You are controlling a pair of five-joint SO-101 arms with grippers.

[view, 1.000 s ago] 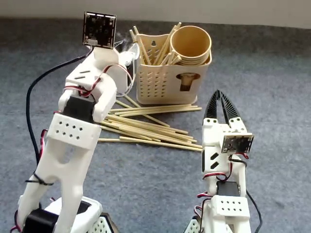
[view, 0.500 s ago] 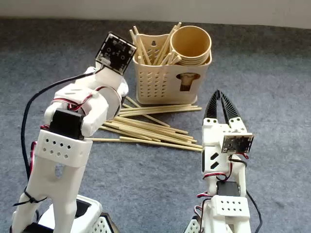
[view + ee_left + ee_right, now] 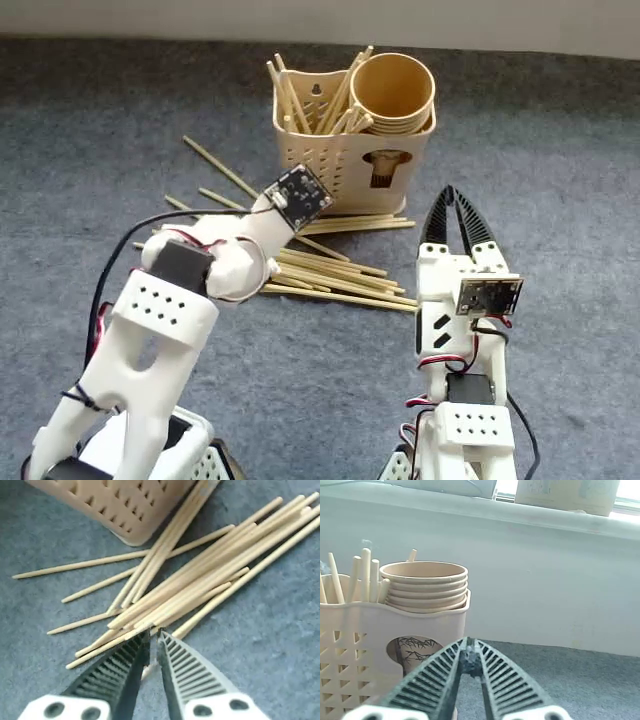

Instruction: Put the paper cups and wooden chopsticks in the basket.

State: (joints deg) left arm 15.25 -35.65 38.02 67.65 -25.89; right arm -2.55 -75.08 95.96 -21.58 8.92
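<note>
Two arms are sitting low in frame: the left is bending down, left gripper (image 3: 153,636) nearly pressed together over loose chopsticks (image 3: 345,280) at centre. The right gripper (image 3: 455,205), closed, is pointing toward the upper-centre basket (image 3: 320,170) holding cups (image 3: 400,122).

Left pincer (image 3: 153,633), right pincer (image 3: 469,642), both closed

Noted a worktop (image 3: 90,120) covered in grey-blue, felt-like cloth with a fuzzy nap, evenly lit and marked by soft shadows. Met a plain, off-white wall (image 3: 550,590) at its far edge. Found a white ledge (image 3: 555,522) running along the top of that wall in the right wrist view, with a pale box (image 3: 565,492) standing on it. Caught bright daylight from a window (image 3: 631,490) just beside the box.
</note>
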